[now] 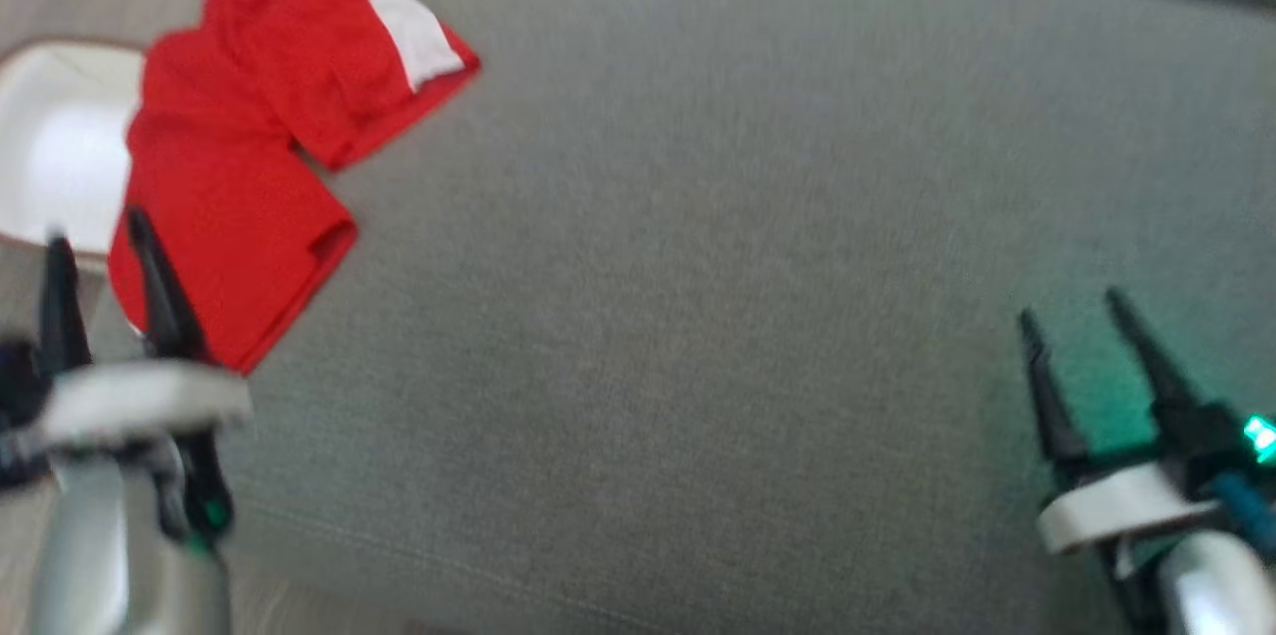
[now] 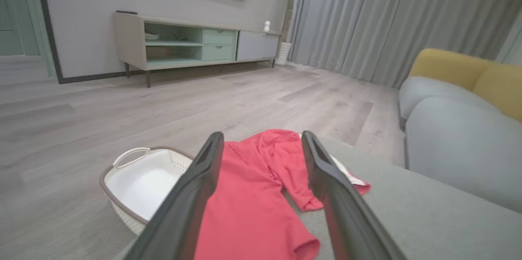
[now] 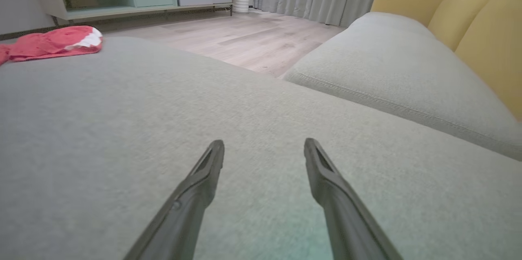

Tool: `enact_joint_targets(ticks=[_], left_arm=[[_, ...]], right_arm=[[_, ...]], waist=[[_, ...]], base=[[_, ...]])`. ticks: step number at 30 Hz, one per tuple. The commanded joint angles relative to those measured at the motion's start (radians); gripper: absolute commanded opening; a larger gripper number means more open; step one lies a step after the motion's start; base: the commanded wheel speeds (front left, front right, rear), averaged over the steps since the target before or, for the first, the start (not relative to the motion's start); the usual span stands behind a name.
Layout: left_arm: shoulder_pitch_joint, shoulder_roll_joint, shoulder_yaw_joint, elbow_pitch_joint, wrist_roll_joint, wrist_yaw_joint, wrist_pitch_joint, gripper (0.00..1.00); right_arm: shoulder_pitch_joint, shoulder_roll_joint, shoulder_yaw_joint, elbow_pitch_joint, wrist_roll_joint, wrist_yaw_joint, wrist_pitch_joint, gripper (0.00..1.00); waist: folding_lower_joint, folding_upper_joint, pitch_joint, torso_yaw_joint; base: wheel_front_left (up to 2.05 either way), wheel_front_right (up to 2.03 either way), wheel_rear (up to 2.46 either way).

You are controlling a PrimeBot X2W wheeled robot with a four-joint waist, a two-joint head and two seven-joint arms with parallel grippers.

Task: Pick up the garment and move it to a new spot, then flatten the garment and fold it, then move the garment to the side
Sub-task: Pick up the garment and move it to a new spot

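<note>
Head view is a bit smeared, but the layout is clear enough. The red garment lies on the grey cushion at about 10 o'clock in that view, right at the cushion's left edge. It looks roughly folded over rather than spread flat. Its long axis runs on a diagonal from about 7 o'clock to 1 o'clock. The end with the white band points to 1 o'clock, and the plain red end points down toward 7.

A white basket sits on the floor at 9 o'clock, just beside the garment. The red cloth covers part of its rim from this angle.

The left gripper is at 8 o'clock with its jaws spread wide and nothing in them. One finger crosses the garment's lower end, and I can't tell if it's actually touching. In the left wrist view the red cloth sits framed between the two fingers.

The right gripper is at 4 o'clock, well apart from the garment. Its jaws are spread too, over bare cushion and empty.
</note>
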Motion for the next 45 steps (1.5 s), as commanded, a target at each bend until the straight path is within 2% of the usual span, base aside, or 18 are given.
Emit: enact_joint_targets(ticks=[1, 6, 7, 14, 19, 25, 26, 27, 28, 33, 39, 40, 41, 45], left_arm=[[-0.077, 0.052, 0.035, 0.014, 0.008, 0.011, 0.020, 1.00], [-0.289, 0.105, 0.035, 0.220, -0.003, 0.036, 0.110, 1.00], [-0.289, 0.105, 0.035, 0.220, -0.003, 0.036, 0.110, 1.00], [-0.528, 0.144, 0.036, 0.549, -0.037, 0.025, 0.140, 1.00], [-0.627, 0.150, 0.004, 0.741, -0.027, 0.015, 0.163, 1.00], [-0.697, 0.164, -0.022, 0.877, -0.012, 0.014, 0.146, 1.00], [-0.704, 0.166, -0.026, 0.894, -0.011, 0.009, 0.145, 0.72], [-0.709, 0.167, -0.028, 0.909, -0.013, 0.005, 0.144, 0.06], [-0.713, 0.168, -0.032, 0.922, -0.012, 0.000, 0.147, 0.00], [-0.722, 0.165, -0.055, 0.952, -0.010, -0.028, 0.128, 0.00], [-0.733, 0.144, -0.069, 0.913, -0.041, -0.054, 0.011, 0.00], [-0.730, 0.135, -0.077, 0.899, -0.046, -0.056, -0.007, 0.00], [-0.720, 0.099, -0.108, 0.845, -0.068, -0.057, -0.032, 0.00], [-0.635, 0.048, -0.224, 0.690, -0.128, -0.058, -0.017, 0.00]], right_arm=[[-0.025, -0.031, 0.016, -0.052, -0.007, -0.001, 0.011, 1.00], [-0.038, -0.097, 0.016, -0.167, -0.004, -0.001, 0.069, 1.00], [-0.038, -0.097, 0.016, -0.167, -0.004, -0.001, 0.069, 1.00], [-0.028, -0.157, 0.012, -0.333, 0.012, -0.001, 0.146, 1.00], [-0.005, -0.178, -0.001, -0.418, 0.015, -0.001, 0.188, 1.00], [0.013, -0.181, -0.016, -0.468, 0.015, -0.001, 0.210, 1.00], [0.014, -0.181, -0.017, -0.471, 0.015, -0.001, 0.211, 1.00], [0.015, -0.180, -0.017, -0.473, 0.016, -0.001, 0.211, 1.00], [0.016, -0.178, -0.017, -0.475, 0.016, -0.001, 0.211, 1.00], [0.015, -0.162, -0.016, -0.464, 0.016, -0.001, 0.206, 1.00], [0.003, -0.126, 0.001, -0.406, 0.028, -0.001, 0.168, 1.00], [0.002, -0.116, 0.006, -0.392, 0.029, -0.001, 0.159, 1.00], [-0.001, -0.093, 0.011, -0.363, 0.031, -0.001, 0.139, 1.00], [-0.002, -0.034, 0.030, -0.287, 0.038, -0.001, 0.089, 1.00]], waist=[[-0.0005, 0.0000, 0.125, -0.012], [-0.0005, 0.0000, 0.214, -0.026], [-0.0005, 0.0000, 0.214, -0.026], [-0.0005, 0.0000, 0.299, -0.051], [-0.0005, 0.0000, 0.343, -0.062], [-0.0005, 0.0000, 0.366, -0.072], [-0.0005, 0.0000, 0.367, -0.074], [-0.0005, 0.0000, 0.368, -0.075], [-0.0005, 0.0000, 0.368, -0.076], [-0.0005, 0.0000, 0.351, -0.081], [-0.0005, 0.0000, 0.280, -0.097], [-0.0005, 0.0000, 0.263, -0.101], [-0.0005, 0.0000, 0.228, -0.109], [-0.0005, 0.0000, 0.136, -0.139]], base=[[0.00, 0.00, 0.00], [0.00, 0.00, 0.00], [0.00, 0.00, 0.00], [0.00, 0.00, 0.00], [0.00, 0.00, 0.00], [0.00, 0.00, 0.00], [0.00, 0.00, 0.00], [0.00, 0.00, 0.00], [0.00, 0.00, 0.00], [0.00, 0.00, 0.00], [0.00, 0.00, 0.00], [0.00, 0.00, 0.00], [0.00, 0.00, 0.00], [0.00, 0.00, 0.00]])
